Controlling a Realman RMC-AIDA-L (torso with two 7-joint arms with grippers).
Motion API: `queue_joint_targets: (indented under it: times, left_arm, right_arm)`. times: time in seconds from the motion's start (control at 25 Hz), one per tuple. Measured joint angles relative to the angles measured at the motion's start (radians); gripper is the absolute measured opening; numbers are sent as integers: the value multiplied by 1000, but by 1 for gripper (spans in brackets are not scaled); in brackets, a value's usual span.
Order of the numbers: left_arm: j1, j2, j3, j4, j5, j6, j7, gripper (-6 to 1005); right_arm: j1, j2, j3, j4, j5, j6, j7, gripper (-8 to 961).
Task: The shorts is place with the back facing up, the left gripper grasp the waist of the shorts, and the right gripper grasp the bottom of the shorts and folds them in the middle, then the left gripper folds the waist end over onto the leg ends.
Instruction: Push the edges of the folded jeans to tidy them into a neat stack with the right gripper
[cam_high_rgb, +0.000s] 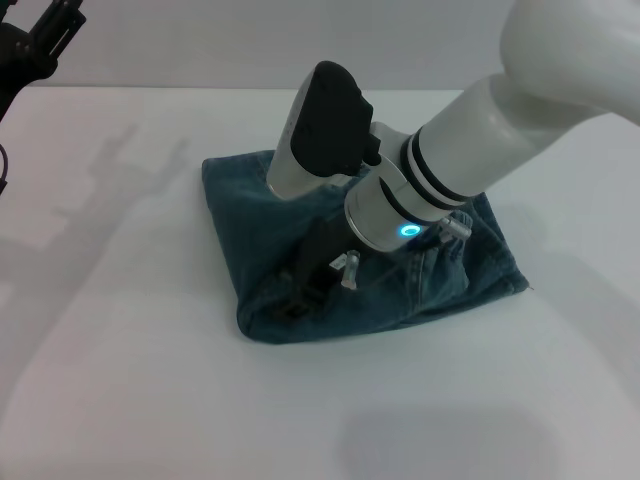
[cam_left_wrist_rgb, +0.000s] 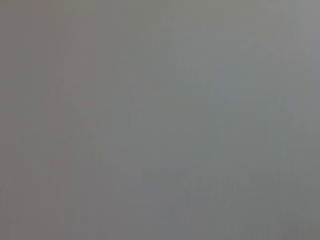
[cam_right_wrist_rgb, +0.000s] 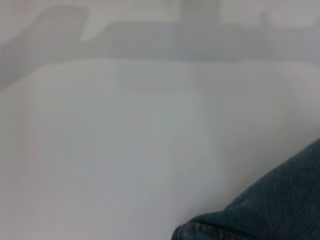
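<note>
Already the shorts (cam_high_rgb: 300, 250) lie as a compact, roughly square denim bundle near the middle of the white table (cam_high_rgb: 120, 400), so by the look of it the folding is far along or done. The right gripper (cam_high_rgb: 296, 296) reaches in from about two o'clock and presses low onto the bundle near its seven o'clock corner; its dark fingers sit right against the cloth, and whether they are parted or pinching a layer cannot be told. In the right wrist view a blue denim edge (cam_right_wrist_rgb: 270, 210) shows just beside bare tabletop, which fits a gripper sitting at the margin of the garment. The left gripper (cam_high_rgb: 45, 40) is parked high at about ten o'clock, well apart from the shorts, its thin fingers seeming spread with nothing between them; its own wrist camera shows only a blank grey field.

As for handling, the denim looks soft and limp yet fairly thick, light to lift, not fragile and not slippery. Stacked layers will likely spring open a little or slide over each other if dragged. A good hold is probably a pinch on a firm edge, a hem or the folded rim, taking every layer together, rather than on the flat middle.
</note>
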Motion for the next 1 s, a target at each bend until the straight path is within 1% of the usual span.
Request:
queue_joint_targets:
  times: [0.2, 0.72, 0.88, 0.96, 1.0]
  left_arm:
    - [2, -1, 1, -1, 0, 1, -1, 842]
    - [5, 1, 11, -2, 0, -2, -12, 842]
    - [6, 3, 11, -2, 0, -4, -12, 842]
    - [7, 4, 9, -2, 0, -5, -12, 842]
    - [7, 4, 8, -2, 0, -5, -12, 842]
  right_arm:
    - [4, 0, -7, -2, 0, 47, -7, 527]
    - [-1, 0, -44, 5, -5, 248, -9, 528]
    - [-3, -2, -45, -2, -4, 234, -9, 528]
    - [-25, -4, -40, -59, -3, 175, -10, 528]
    - [-25, -4, -40, -59, -3, 175, -10, 528]
